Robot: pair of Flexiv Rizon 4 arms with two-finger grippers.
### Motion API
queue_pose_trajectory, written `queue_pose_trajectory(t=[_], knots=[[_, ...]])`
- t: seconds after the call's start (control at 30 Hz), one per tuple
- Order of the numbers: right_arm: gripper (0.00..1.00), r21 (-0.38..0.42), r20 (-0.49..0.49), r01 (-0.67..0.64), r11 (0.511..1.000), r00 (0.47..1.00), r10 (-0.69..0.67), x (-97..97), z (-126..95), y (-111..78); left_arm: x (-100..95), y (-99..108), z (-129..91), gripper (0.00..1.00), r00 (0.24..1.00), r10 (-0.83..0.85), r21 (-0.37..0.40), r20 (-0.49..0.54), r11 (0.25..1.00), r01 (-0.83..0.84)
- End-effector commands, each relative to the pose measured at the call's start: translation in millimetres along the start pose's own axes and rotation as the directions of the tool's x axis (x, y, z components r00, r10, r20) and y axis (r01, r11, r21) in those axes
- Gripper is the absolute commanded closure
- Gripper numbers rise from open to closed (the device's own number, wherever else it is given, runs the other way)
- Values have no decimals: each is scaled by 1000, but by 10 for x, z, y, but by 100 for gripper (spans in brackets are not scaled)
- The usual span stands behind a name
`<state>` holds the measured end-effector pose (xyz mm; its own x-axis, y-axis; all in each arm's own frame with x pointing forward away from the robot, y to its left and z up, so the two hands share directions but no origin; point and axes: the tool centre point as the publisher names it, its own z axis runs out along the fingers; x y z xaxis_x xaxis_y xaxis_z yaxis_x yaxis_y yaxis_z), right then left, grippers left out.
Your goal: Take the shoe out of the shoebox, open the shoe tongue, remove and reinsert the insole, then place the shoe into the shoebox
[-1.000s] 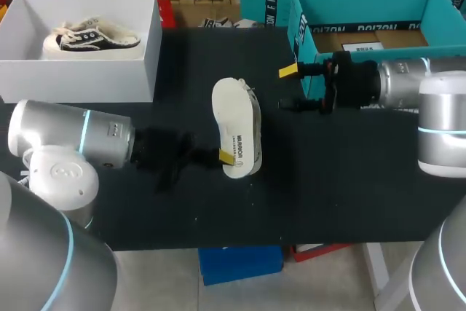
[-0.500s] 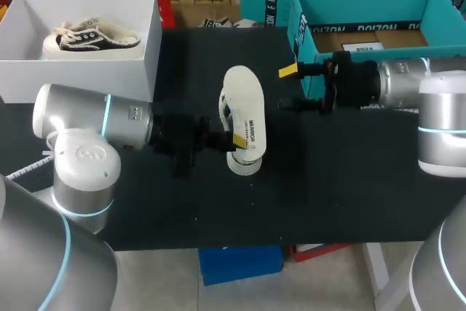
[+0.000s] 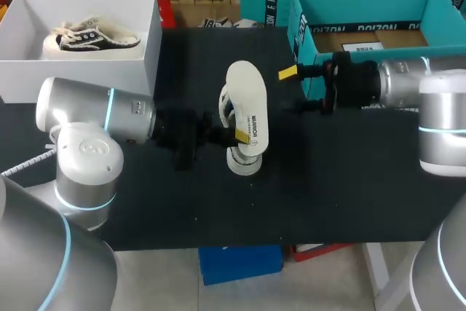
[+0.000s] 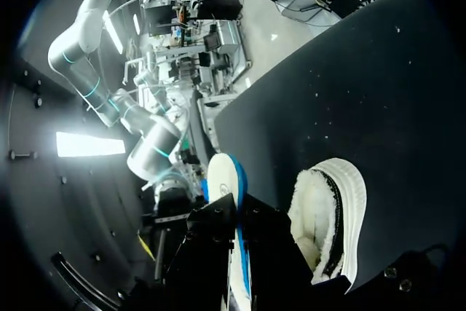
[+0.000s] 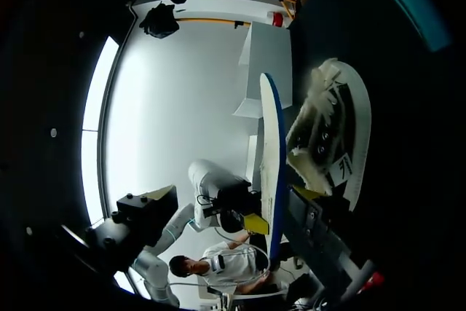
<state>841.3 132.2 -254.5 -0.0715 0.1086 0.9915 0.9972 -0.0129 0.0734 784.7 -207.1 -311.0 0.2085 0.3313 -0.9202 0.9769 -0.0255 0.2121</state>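
a black table (image 3: 349,172) seen from above. near its middle the left gripper (image 3: 234,136) pinches a white insole (image 3: 245,96) roughly flat, blue underside down, just over a white fleece-lined shoe (image 4: 328,216) lying on the table. the right gripper (image 3: 287,89) hangs empty, fingers wide, by the near left corner of the teal shoebox (image 3: 302,41) at the table's far right. the insole looks thin, light and bendy, best held at its heel end. the shoe looks soft above a stiffer sole, so grip the heel collar.
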Motion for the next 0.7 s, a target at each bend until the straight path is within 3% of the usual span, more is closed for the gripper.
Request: queue_pose_trajectory(t=[0.03,0.5,0.7], knots=[[0,38,36,10,999,999,-11,7,18,96,-6,-6,3,100,1000,1,-4,-3,1000,-1],[0,68,7,93,993,996,-94,-236,322,116,-6,-6,3,100,1000,1,-4,-3,1000,-1],[0,65,-8,95,993,995,-95,-250,415,157,-6,-6,3,100,1000,1,-4,-3,1000,-1]])
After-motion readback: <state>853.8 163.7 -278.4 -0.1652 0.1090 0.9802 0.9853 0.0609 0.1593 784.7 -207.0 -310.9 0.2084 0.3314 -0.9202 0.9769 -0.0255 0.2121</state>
